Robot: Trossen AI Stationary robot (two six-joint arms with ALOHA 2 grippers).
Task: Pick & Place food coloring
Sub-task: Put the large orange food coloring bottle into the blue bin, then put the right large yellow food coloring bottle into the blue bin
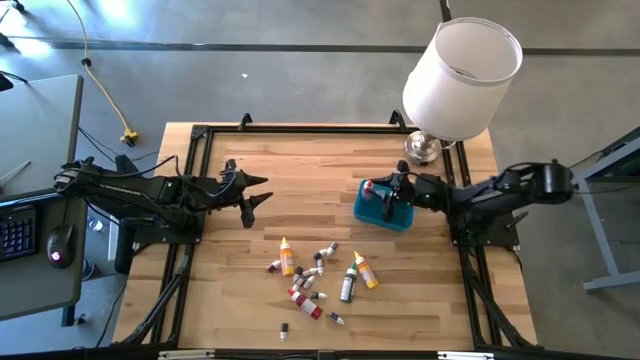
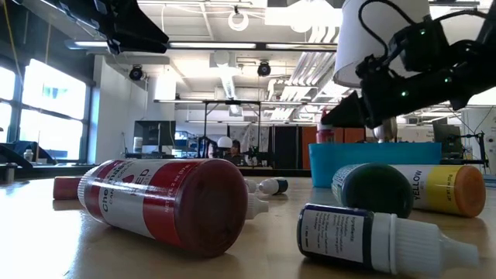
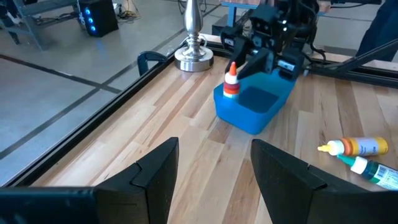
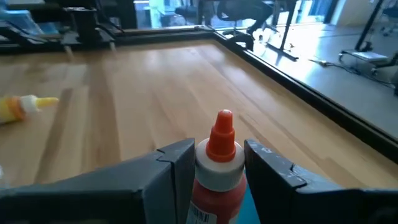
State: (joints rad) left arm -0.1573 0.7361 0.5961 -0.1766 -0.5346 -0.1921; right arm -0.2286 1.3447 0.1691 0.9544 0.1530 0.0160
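Gripping red-capped bottle [image 4: 216, 163], right claw [image 1: 384, 190] over teal bin [image 1: 372, 212]; left claw [image 1: 256, 192] open, idle

Two dark, near-black six-joint arms are seen in the high view, each built from blocky matte housings joined by rounded joint sections. Thin black cables are routed along the outside of the links. The left arm's two-finger gripper [image 1: 253, 191] is ended by pointed, tapering black fingers; in its wrist view these fingers [image 3: 152, 172] are shown as broad, flat-faced plastic wedges with angular edges. The right arm's two-finger gripper [image 1: 385, 191] is formed of matching dark fingers [image 4: 176, 163]. Small green indicator lights are visible on the right arm's wrist housing [image 2: 403, 62].
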